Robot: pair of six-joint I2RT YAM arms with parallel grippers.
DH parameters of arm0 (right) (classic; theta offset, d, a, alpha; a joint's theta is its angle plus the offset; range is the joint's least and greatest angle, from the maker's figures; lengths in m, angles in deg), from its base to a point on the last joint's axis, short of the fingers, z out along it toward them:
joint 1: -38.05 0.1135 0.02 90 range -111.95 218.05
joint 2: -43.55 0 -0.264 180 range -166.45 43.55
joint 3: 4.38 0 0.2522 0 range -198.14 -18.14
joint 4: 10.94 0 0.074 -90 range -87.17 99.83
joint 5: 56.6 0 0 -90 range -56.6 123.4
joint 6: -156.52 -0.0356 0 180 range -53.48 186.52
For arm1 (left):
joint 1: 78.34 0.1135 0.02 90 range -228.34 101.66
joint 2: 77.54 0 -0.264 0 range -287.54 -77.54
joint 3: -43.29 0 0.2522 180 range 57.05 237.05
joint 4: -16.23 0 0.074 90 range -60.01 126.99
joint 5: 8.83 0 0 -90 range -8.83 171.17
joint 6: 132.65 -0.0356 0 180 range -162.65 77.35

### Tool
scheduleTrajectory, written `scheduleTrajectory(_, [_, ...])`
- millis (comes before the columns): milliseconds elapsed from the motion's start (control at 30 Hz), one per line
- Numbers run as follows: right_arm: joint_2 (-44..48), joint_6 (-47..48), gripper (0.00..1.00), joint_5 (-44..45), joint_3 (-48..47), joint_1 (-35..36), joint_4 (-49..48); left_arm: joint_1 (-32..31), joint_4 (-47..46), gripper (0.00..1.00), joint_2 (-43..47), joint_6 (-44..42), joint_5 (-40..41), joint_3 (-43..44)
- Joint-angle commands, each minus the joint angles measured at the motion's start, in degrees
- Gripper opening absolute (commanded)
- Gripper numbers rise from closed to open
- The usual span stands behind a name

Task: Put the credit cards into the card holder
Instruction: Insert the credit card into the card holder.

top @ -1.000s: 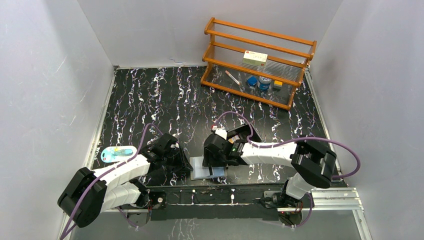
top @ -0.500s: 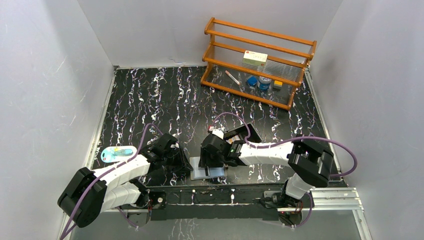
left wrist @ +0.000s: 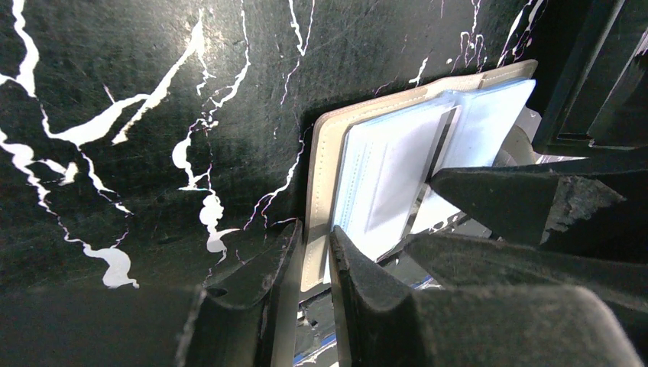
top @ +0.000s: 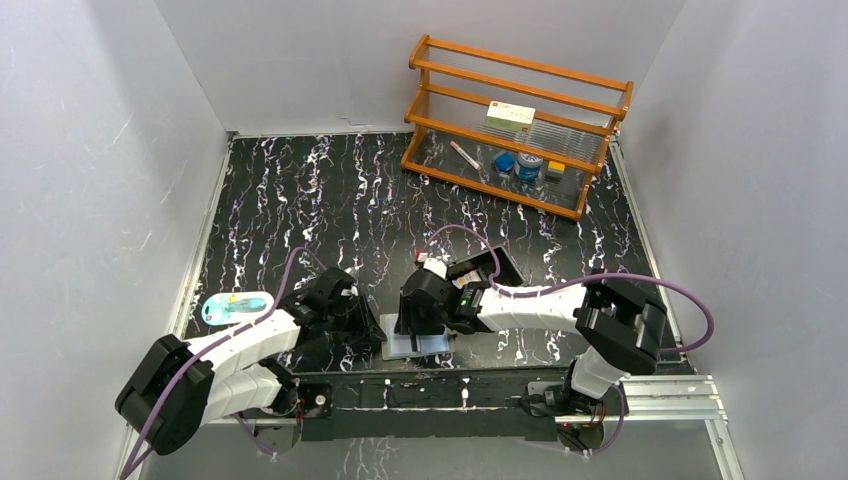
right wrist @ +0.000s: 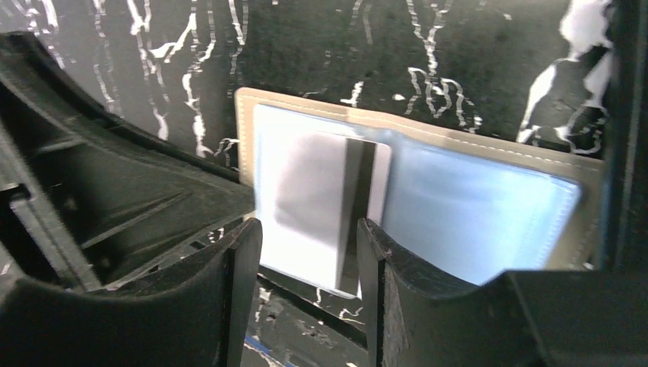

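The left pincer [left wrist: 315,233] is clamped on one edge of the single open card holder [left wrist: 382,168]. The right pincer [right wrist: 308,225] is partly open over one credit card [right wrist: 306,183] in that holder.

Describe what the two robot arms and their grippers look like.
The left arm and right arm share white link shells, black joint housings and a purple cable looping alongside each. The left gripper and right gripper are matte black with thick wedge-shaped fingers.

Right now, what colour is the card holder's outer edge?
Pale beige-grey card holder, stitched; clearest in right wrist view.
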Motion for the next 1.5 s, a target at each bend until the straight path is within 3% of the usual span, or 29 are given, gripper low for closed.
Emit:
scheduleTrajectory(0, [2.7,-0.3,0.58,4.6,-1.3,0.3,4.5,0.1,2.7,0.19,-0.3,-0.3,0.2,-1.5])
scheduleTrajectory(400, [-0.5,0.1,0.58,2.2,-1.6,0.4,2.3,0.0,2.7,0.19,-0.8,-0.7,0.1,-1.3])
scheduleTrajectory(833, [2.1,1.1,0.59,6.3,-3.6,0.4,8.6,0.1,2.7,0.19,-1.2,-1.0,-0.1,-0.6])
scheduleTrajectory(1467, [-2.0,0.8,0.57,1.1,-3.4,0.6,1.6,0.0,1.1,0.19,-1.8,-0.3,-0.6,-1.3])
